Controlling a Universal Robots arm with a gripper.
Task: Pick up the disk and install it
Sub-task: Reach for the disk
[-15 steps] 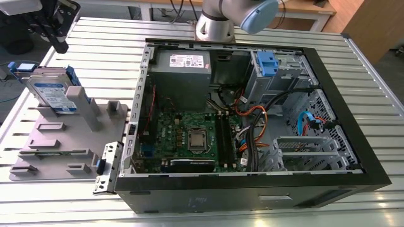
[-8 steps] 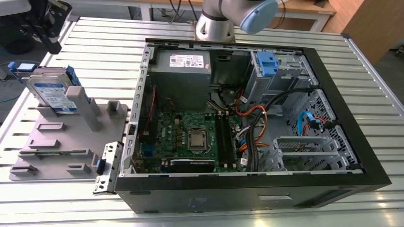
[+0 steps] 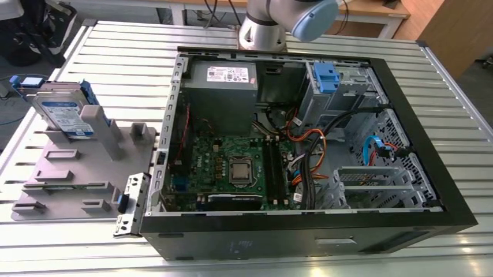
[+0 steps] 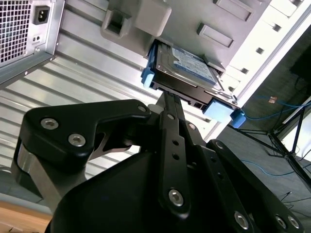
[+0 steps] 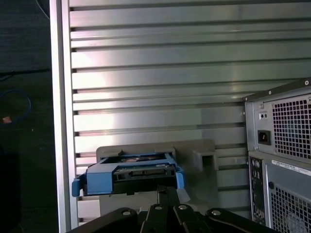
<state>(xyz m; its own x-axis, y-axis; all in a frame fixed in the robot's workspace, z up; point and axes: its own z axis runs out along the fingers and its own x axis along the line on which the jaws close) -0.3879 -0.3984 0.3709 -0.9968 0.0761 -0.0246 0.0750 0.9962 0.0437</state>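
Your disk (image 3: 64, 111) stands in the grey holder (image 3: 71, 173), on the exterior view's left of the open computer case (image 3: 308, 234); in the second wrist view your gripper (image 4: 167, 100) sits just beside it, jaws pressed together, empty

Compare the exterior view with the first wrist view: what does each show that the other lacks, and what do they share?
Exterior view: the open case's inside, with motherboard, power-supply box and cage with a blue latch. First wrist view: the case's rear power socket and vent grille, and the gripper pointing toward the disk's connector end. Both: the disk upright in its grey holder on the slatted table.
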